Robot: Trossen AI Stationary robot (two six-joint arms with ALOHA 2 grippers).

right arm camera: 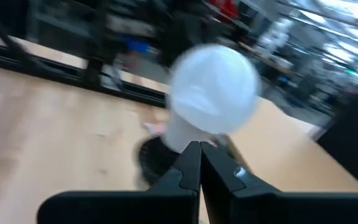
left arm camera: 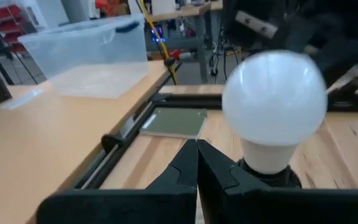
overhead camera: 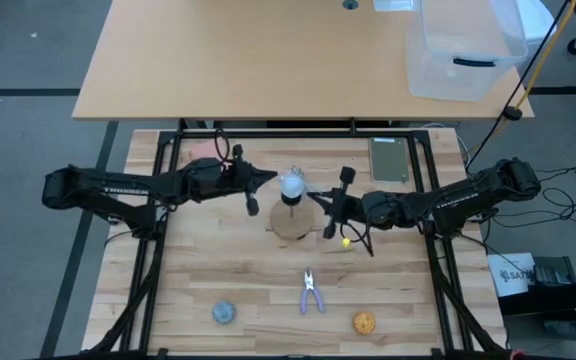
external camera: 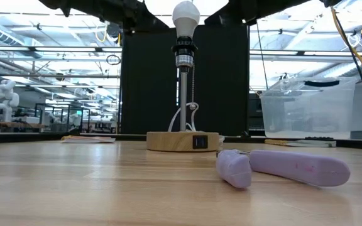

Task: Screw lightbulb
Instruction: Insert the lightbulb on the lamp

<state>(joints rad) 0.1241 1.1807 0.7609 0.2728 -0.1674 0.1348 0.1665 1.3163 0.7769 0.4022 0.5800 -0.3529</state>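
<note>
The white frosted lightbulb (overhead camera: 291, 184) (external camera: 186, 17) sits upright in the socket on top of a thin lamp post that rises from a round wooden stand (overhead camera: 290, 220) (external camera: 182, 140) at the table's middle. My left gripper (overhead camera: 271, 178) (left arm camera: 197, 149) is shut, level, and just left of the bulb's neck, with a strip of table showing between them. My right gripper (overhead camera: 315, 202) (right arm camera: 199, 149) is shut too, and points level at the bulb's neck (right arm camera: 185, 134) from the right. My right gripper's shut fingertips stand right in front of the bulb's neck in its wrist view. Whether they touch it, I cannot tell.
Purple pliers (overhead camera: 310, 292) (external camera: 281, 166) lie near the front edge, between a blue-grey ball (overhead camera: 224, 312) and an orange ball (overhead camera: 364, 322). A small yellow thing (overhead camera: 346, 241) hangs on my right gripper's cable. A grey-green plate (overhead camera: 389, 160) lies far right, and a clear bin (overhead camera: 463, 45) stands on the desk beyond.
</note>
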